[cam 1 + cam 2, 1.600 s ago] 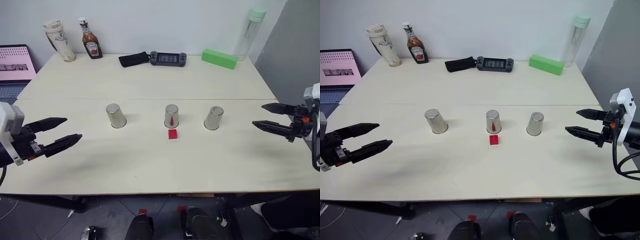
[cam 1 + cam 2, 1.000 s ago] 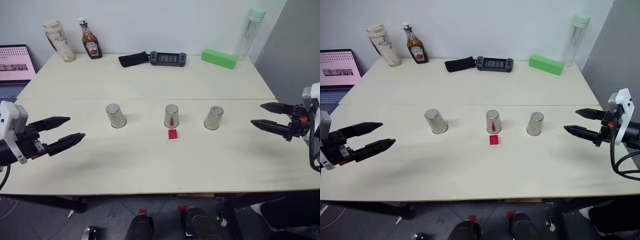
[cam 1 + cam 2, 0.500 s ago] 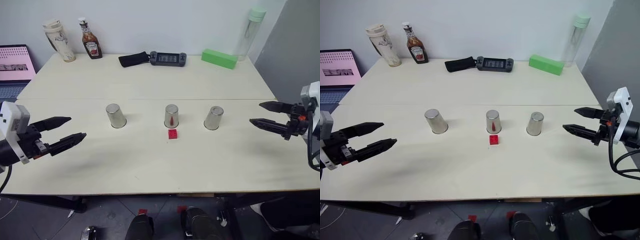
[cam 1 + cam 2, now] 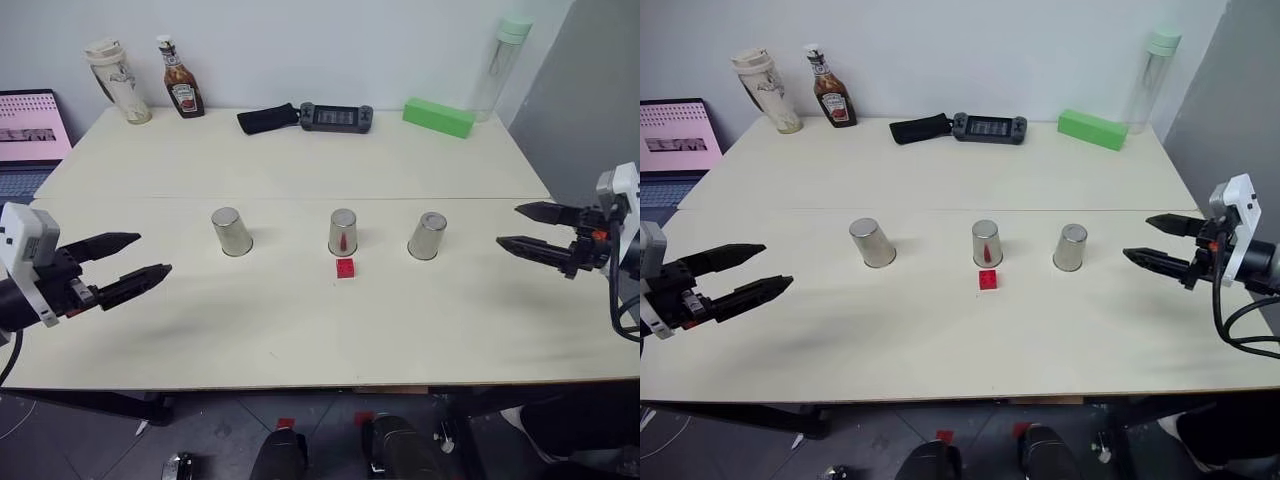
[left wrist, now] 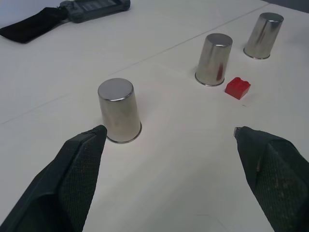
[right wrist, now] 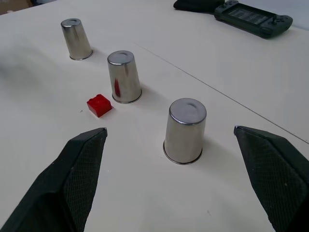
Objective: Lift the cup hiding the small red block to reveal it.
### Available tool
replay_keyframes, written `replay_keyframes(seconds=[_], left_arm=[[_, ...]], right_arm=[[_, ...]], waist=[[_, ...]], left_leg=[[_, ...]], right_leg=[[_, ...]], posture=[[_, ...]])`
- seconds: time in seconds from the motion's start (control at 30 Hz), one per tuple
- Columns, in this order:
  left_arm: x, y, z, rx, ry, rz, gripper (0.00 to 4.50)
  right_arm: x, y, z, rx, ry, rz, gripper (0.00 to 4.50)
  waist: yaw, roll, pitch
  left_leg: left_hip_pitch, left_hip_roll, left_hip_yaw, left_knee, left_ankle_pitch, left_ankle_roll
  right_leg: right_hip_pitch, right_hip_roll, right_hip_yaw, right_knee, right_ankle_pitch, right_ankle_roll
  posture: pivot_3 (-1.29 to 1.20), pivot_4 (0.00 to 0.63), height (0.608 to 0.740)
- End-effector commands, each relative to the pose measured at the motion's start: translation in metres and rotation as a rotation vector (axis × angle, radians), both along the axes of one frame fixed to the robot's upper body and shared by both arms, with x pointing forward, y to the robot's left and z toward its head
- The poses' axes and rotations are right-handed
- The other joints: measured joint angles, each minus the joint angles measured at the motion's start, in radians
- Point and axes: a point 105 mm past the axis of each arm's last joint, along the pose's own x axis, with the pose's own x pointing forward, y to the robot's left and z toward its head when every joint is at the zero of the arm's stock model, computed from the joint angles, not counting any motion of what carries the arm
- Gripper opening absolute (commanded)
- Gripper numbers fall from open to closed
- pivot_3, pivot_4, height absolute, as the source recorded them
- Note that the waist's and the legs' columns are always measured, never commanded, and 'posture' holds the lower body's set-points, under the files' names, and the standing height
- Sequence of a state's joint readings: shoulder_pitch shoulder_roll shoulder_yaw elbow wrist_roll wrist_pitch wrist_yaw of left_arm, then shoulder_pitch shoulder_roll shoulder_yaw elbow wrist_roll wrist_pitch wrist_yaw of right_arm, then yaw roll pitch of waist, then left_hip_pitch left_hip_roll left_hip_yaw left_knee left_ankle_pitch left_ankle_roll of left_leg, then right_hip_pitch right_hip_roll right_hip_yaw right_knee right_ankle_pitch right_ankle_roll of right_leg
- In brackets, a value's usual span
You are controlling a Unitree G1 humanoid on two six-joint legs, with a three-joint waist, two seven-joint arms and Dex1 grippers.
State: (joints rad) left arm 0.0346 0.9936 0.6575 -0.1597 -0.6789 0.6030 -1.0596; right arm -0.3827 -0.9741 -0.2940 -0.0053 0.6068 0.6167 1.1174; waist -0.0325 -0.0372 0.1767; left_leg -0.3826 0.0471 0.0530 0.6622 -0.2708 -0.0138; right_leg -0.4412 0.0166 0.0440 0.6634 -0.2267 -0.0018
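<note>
On the pale tabletop [image 4: 300,330] three upturned steel cups stand in a row: the left cup [image 4: 231,231], the middle cup [image 4: 343,232] and the right cup [image 4: 427,235]. Just in front of the middle cup, uncovered, sits the small red block [image 4: 345,267], its colour mirrored in that cup's side. At the left edge the left claw [image 4: 135,258] hovers with fingers spread, holding nothing. At the right edge the right claw [image 4: 520,226] hangs likewise open and empty, near the right cup.

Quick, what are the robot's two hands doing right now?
Left gripper: open, holding nothing.
Right gripper: open, holding nothing.
</note>
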Motion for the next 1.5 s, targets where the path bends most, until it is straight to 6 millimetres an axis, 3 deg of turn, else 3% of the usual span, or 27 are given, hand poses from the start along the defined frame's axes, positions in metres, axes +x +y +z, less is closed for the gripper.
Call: replay_keyframes(seconds=[0.03,1.5], left_arm=[[-0.0002,-0.0038,0.0089,0.020,-0.042,-0.014,4.50],[-0.0004,-0.0027,0.0019,0.019,-0.029,-0.010,4.50]], right_arm=[[-0.0009,0.0008,0.0130,-0.012,-0.058,0.005,4.48],[0.0042,0.0042,0.0069,-0.025,-0.054,-0.004,4.48]], waist=[[0.000,0.000,0.000],[0.000,0.000,0.000]], left_leg=[[0.000,0.000,0.000,0.000,0.000,0.000],[0.000,0.000,0.000,0.000,0.000,0.000]], right_leg=[[0.000,0.000,0.000,0.000,0.000,0.000],[0.000,0.000,0.000,0.000,0.000,0.000]], posture=[[0.00,0.150,0.740],[0.00,0.150,0.740]])
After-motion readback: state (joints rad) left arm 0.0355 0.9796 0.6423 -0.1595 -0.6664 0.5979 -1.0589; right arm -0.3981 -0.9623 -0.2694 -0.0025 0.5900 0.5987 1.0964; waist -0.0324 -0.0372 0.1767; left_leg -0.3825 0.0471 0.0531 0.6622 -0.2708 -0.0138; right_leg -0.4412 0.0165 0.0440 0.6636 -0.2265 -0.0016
